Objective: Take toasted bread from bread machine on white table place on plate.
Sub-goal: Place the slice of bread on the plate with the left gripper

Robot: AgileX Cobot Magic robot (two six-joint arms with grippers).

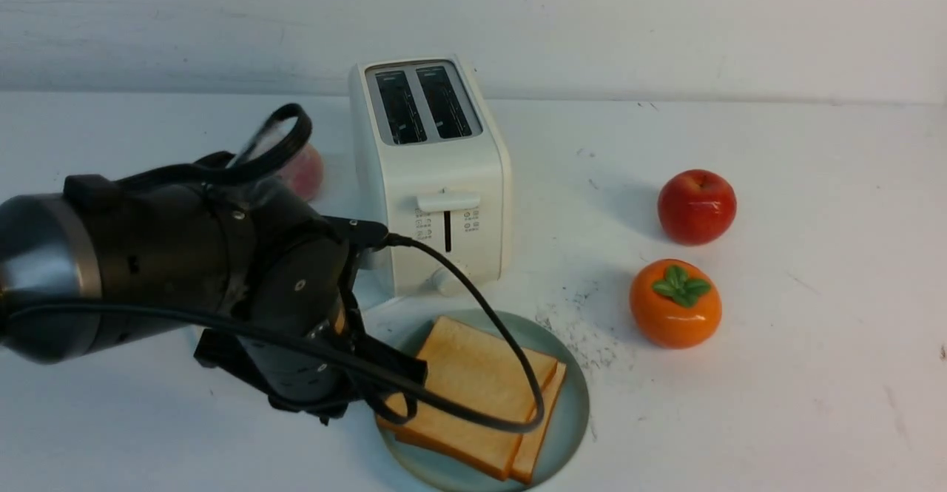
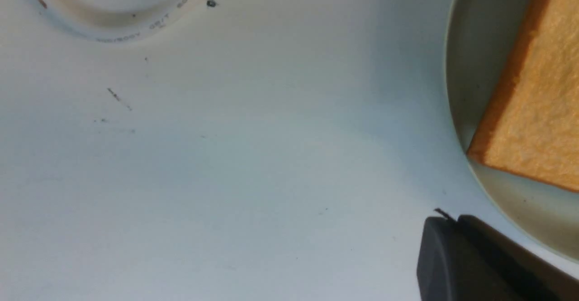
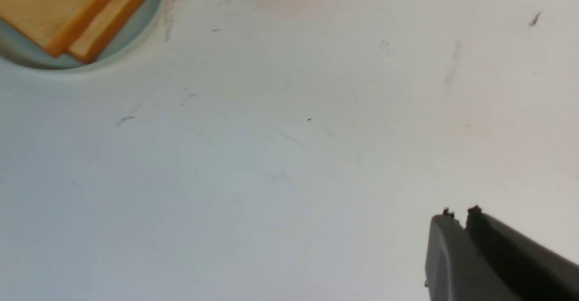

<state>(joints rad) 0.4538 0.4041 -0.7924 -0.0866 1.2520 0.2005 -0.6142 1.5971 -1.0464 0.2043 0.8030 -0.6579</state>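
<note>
Two square golden-tan toast slices (image 1: 473,381), stacked askew on round pale blue-green plate (image 1: 566,433), beyond left black fingers (image 2: 445,255), these pressed together. Right dark fingers (image 3: 466,246): slight gap, nothing between. White two-slot toaster (image 1: 444,174): slots bare. Transfer apparently complete; perhaps only arm retreat left. Front view only: red apple (image 1: 697,207). Left wrist view only: near slice's corner by plate rim, closed fingertips.

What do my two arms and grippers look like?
The left arm is black and rounded, with a silvery metal band, small screws and loose black cables. The left gripper has dark grey, narrow, tapering fingers. The right gripper has similar dark fingers with black tips; the right arm itself is out of view.
</note>
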